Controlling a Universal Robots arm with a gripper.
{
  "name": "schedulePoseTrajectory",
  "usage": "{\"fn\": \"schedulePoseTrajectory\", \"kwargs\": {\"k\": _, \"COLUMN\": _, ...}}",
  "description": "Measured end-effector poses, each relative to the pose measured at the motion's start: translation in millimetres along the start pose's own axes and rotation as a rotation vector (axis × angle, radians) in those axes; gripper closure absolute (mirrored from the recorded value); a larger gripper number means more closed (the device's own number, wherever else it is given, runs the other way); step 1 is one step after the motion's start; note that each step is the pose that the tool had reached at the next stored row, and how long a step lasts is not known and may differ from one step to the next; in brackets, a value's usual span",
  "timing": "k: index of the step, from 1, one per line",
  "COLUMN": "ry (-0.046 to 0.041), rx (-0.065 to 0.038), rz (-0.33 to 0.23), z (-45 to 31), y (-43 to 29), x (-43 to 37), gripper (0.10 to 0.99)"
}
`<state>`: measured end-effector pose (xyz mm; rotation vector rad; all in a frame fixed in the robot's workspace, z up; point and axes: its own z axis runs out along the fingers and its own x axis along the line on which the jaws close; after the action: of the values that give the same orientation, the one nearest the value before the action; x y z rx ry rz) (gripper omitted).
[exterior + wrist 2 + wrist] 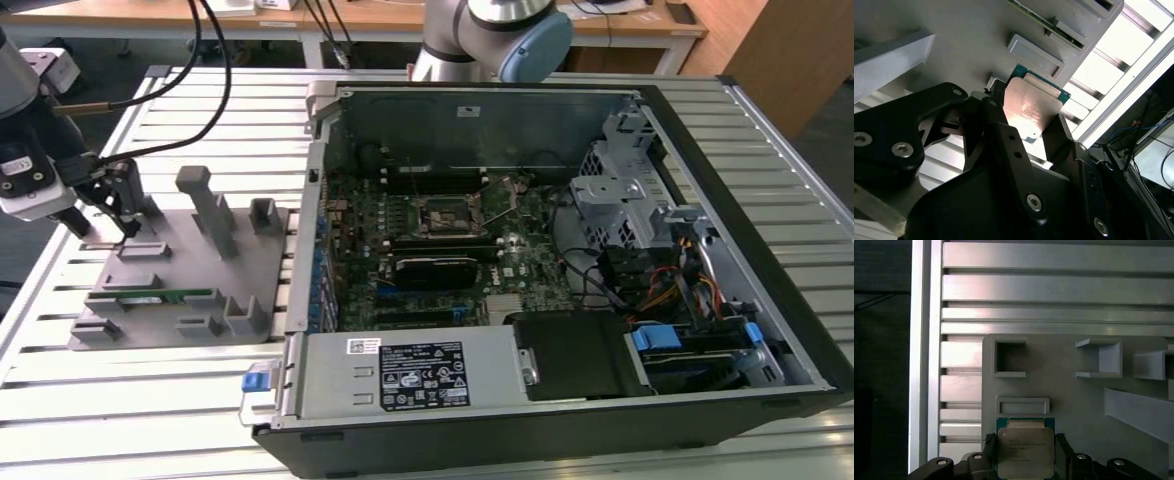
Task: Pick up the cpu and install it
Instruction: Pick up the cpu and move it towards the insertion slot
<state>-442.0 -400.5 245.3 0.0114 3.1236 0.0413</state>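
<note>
Two black fingers (999,135) of the gripper (1026,122) are pressing on opposite edges of the cpu (1029,107), grasping it at the grey tray (969,45); whether it is resting or lifted is hard to tell. Its flat metal lid is shining silver, with a thin green edge showing. The fingers are hiding its lower part. In the exterior view the gripper is hanging over the tray, to the exterior view's left of the open case (467,120).

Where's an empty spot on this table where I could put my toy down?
In the exterior view, bare table slats lie nearer the camera than the grey tray, across to the computer case. More lie beyond the tray. Crowded: the tray's posts, where the gripper grips the cpu, and inside the case.
</note>
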Motion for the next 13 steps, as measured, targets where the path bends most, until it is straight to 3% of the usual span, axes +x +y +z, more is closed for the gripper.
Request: {"fn": "schedulePoseTrajectory", "kwargs": {"k": 13, "ry": -0.0001, "rx": 0.000, "rz": 0.000, "z": -6.5, "y": 0.3, "x": -0.1, "gripper": 0.545}}
